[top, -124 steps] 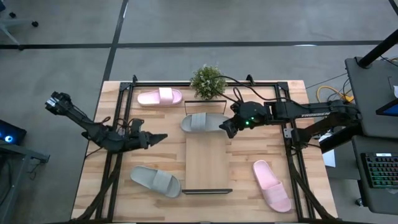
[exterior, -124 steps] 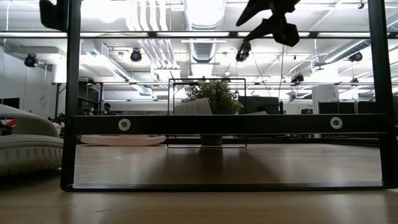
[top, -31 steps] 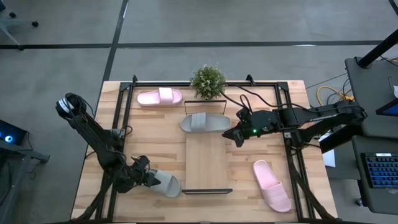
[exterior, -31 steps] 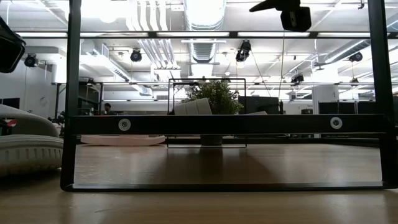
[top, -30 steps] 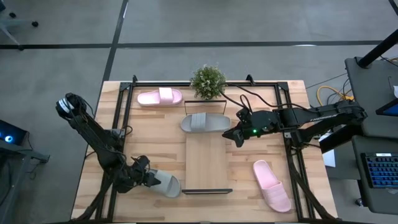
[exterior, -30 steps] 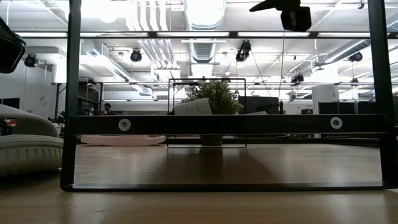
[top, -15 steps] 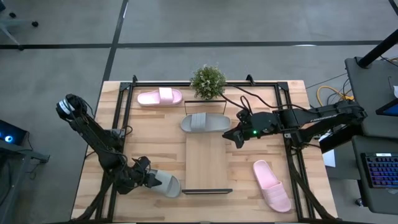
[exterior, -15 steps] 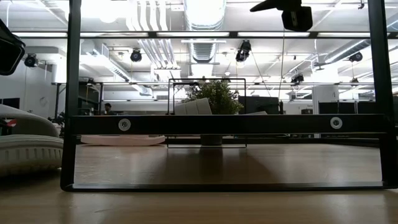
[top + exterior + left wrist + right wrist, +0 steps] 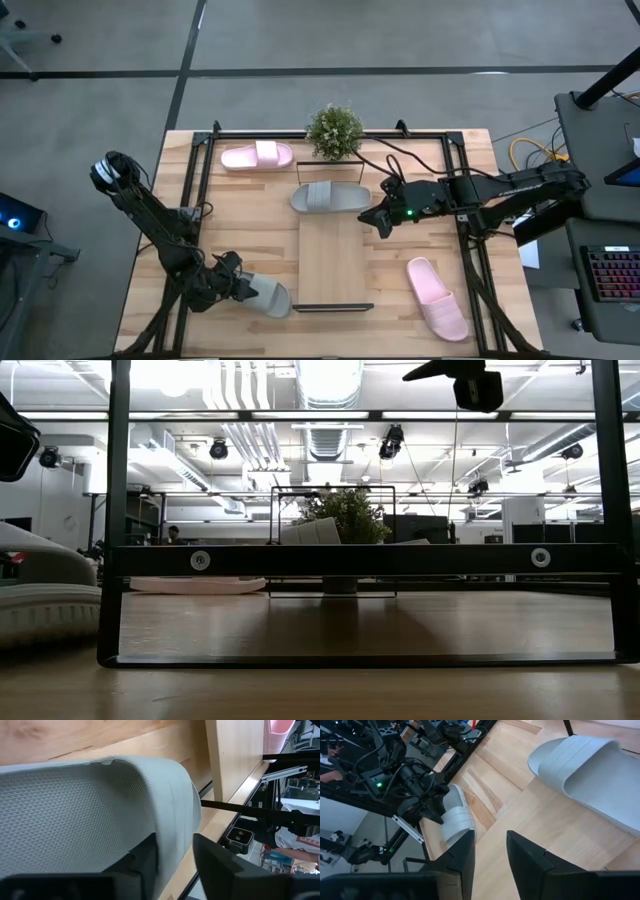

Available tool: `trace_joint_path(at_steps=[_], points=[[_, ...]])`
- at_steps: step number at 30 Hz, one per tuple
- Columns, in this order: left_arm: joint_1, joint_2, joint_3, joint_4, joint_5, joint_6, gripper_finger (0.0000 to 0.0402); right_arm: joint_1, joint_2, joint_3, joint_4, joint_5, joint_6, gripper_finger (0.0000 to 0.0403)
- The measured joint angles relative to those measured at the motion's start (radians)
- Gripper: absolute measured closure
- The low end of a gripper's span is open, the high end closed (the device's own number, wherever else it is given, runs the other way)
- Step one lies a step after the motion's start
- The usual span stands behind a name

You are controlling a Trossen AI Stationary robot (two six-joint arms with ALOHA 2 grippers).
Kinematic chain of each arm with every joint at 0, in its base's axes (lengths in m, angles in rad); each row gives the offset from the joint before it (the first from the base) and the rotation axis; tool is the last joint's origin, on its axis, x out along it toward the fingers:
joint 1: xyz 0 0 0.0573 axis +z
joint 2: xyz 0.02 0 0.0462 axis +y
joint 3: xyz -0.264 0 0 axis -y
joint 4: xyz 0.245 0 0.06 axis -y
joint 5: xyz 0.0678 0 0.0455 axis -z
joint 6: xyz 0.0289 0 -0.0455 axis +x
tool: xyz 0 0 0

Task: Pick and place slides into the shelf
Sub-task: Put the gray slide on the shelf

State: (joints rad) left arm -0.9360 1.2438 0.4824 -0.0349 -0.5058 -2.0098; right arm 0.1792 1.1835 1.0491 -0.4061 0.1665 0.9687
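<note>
Clearly the left gripper (image 9: 243, 291) has its jaws parted around the soft strap of the light grey slide (image 9: 266, 296) at seven o'clock beside the shelf (image 9: 333, 262), while the right gripper's (image 9: 376, 220) jaws hang empty, slightly parted.

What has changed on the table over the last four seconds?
The left gripper came down from mid-table to the near grey slide and set its parted fingers around the strap. The right gripper backed off the far grey slide lying on the shelf. Both pink slides and the plant stayed put.
</note>
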Motion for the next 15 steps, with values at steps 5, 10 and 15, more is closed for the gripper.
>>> trace_joint_path(at_steps=[5,10,15], points=[[0.000,0.000,0.000,-0.010,0.001,0.000,0.0361,0.000,0.000,-0.001,0.000,0.003,0.000,0.0305],[0.000,0.000,0.000,-0.009,0.000,0.000,0.0397,0.000,0.000,-0.003,0.000,0.003,0.000,0.0303],[0.000,-0.001,-0.001,-0.010,0.000,0.000,0.0399,0.000,0.000,-0.003,0.000,0.003,0.000,0.0306]])
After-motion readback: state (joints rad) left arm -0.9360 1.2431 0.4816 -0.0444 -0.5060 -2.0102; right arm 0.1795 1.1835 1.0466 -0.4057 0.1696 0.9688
